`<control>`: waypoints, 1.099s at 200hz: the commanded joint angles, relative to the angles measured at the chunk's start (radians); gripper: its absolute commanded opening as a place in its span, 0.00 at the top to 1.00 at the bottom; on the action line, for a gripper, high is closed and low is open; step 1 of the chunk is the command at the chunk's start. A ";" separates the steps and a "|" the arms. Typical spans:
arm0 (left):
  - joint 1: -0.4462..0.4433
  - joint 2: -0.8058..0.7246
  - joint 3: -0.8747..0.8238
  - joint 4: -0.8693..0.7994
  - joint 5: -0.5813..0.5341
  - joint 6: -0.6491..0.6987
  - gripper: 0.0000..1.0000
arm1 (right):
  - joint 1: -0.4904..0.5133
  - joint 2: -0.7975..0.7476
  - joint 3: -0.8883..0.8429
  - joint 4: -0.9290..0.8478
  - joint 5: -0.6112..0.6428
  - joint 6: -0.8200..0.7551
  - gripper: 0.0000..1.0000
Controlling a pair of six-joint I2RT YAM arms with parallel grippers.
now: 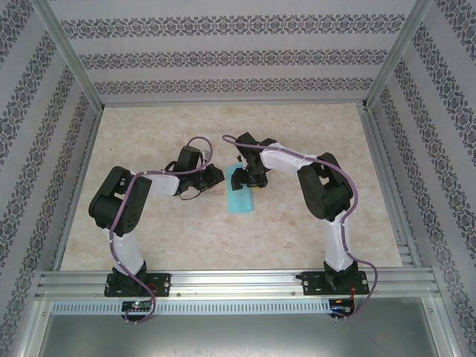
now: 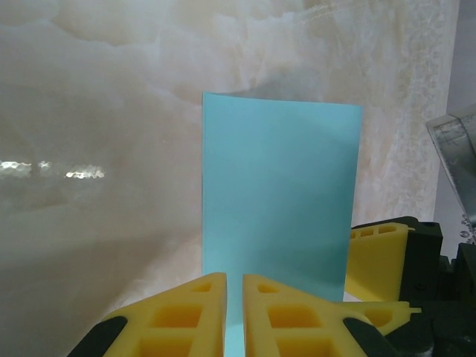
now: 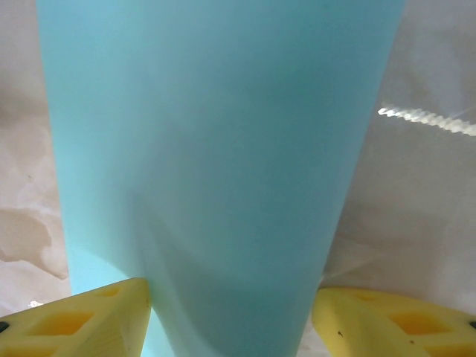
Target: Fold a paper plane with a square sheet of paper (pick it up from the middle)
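The square sheet of paper lies mid-table as a narrow turquoise rectangle. In the right wrist view the paper arches up between the fingers of my right gripper, which stand wide, one over the paper and the other by its right edge. My right gripper is about midway along the paper. Beside it is my left gripper. In the left wrist view, my left gripper has its jaws almost together at the near edge of the paper, with teal filling the slit. One right finger stands by the sheet's edge.
The marble-patterned table is bare around the sheet. Aluminium rails run along the front and sides. Patterned walls close in the back and both sides. A metal post shows at the right of the left wrist view.
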 commanded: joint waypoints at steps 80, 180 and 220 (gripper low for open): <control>-0.016 0.007 0.028 0.020 0.002 0.009 0.85 | -0.003 0.198 -0.114 0.032 0.093 0.019 0.36; -0.019 0.024 0.048 0.015 0.021 0.008 0.85 | -0.019 0.199 -0.149 0.050 0.054 -0.020 0.37; -0.022 0.027 0.054 0.014 0.021 0.004 0.85 | -0.018 0.209 -0.152 0.055 0.060 0.017 0.35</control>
